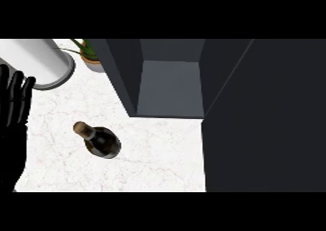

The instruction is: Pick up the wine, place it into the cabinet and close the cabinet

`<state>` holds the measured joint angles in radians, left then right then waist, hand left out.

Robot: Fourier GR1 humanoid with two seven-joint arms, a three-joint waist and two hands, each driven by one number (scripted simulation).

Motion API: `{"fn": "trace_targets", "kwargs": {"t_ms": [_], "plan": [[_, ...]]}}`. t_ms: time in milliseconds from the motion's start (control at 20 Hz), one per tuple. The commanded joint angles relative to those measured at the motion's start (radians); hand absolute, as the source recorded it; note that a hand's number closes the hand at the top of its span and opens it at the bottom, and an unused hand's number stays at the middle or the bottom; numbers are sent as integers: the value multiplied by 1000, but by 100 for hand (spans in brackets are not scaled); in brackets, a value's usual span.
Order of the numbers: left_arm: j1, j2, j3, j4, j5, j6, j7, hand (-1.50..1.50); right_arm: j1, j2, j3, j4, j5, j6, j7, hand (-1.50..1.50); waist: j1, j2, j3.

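The wine bottle (pixel 98 140) stands on the tabletop (pixel 158 158), in front and to the left of the open cabinet (pixel 169 88). The cabinet's door (pixel 268 117) is to the right. Behind the bottle, a canister (pixel 39 63) stands far left, with a potted plant (pixel 90 58) between it and the cabinet. The left hand (pixel 8 103) is at the left edge.

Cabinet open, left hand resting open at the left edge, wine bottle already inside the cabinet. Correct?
No: the head view shows the wine bottle on the counter, in front of the open cabinet, not inside it. The left hand does rest open at the left edge.
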<state>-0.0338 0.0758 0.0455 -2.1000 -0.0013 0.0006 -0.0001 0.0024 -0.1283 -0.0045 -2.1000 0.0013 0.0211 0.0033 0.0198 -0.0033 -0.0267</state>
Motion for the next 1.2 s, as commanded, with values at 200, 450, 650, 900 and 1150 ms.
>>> {"fn": "trace_targets", "kwargs": {"t_ms": [200, 450, 650, 900, 1150], "plan": [[-139, 74, 46, 172, 54, -94, -75, -150, 146, 23, 0, -112, -40, 32, -71, -150, -37, 3, 27], [-105, -73, -53, 180, 271, -44, 140, -150, 187, -46, 67, -78, -216, 200, 60, -150, -37, 3, 28], [-134, -62, -30, 181, 291, -28, 197, -150, 236, -72, -1, -243, -336, 202, 184, -150, -31, 2, 27], [-197, -75, -106, 133, 250, 90, 288, -150, 214, -42, 20, -249, -309, 203, 225, -150, -24, 2, 27], [-178, -72, -106, 121, 251, 78, 262, -150, 130, -78, -88, -260, -407, 213, 317, -150, -22, 3, 27]]}}
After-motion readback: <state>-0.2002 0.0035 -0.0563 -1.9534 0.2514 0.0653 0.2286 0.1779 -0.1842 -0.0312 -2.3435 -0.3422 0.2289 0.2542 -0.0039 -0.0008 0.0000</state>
